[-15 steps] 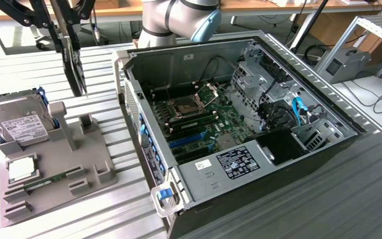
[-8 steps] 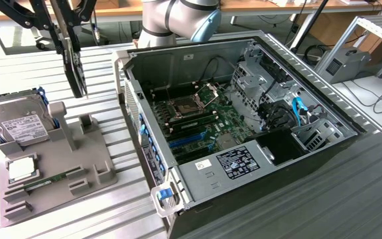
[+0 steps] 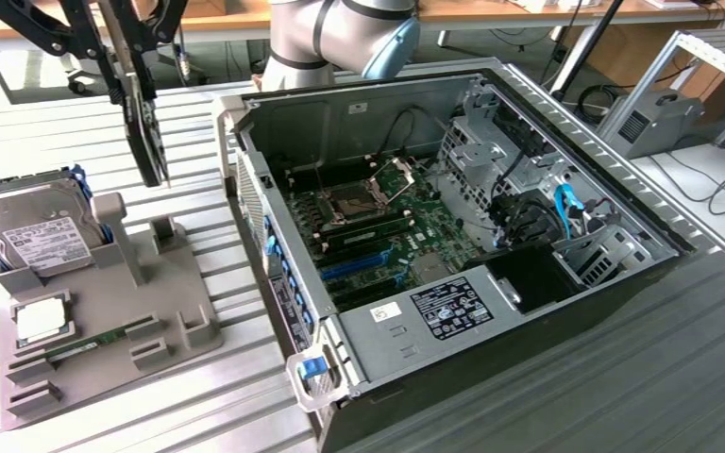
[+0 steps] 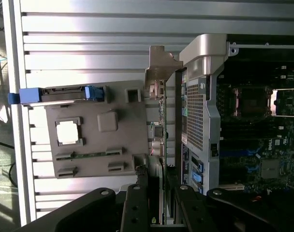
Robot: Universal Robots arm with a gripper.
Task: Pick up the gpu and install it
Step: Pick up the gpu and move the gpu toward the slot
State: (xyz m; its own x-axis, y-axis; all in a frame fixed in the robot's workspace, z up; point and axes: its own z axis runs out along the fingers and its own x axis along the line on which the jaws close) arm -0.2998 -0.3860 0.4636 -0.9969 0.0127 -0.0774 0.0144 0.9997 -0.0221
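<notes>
Pincer [image 3: 136, 58] is clamped on the gpu [image 3: 151, 142], so the card hangs straight down, long axis vertical, in the air between the tray [image 3: 193, 307] and the case [image 3: 337, 113]. Case is off to the exterior view's right.

**A robotics lab set up for computer assembly**

A lab or workshop is indicated. An opened computer case [image 3: 325, 123] is laid on a slatted aluminium table [image 3: 564, 377], beside a grey moulded fixture [image 3: 193, 302] in which loose parts are seated. A robot arm [image 3: 337, 33] is mounted behind. What appear to be wooden desks [image 3: 463, 11], a metal rack [image 3: 716, 42] and trailing cables [image 3: 721, 193] are seen around.
</notes>
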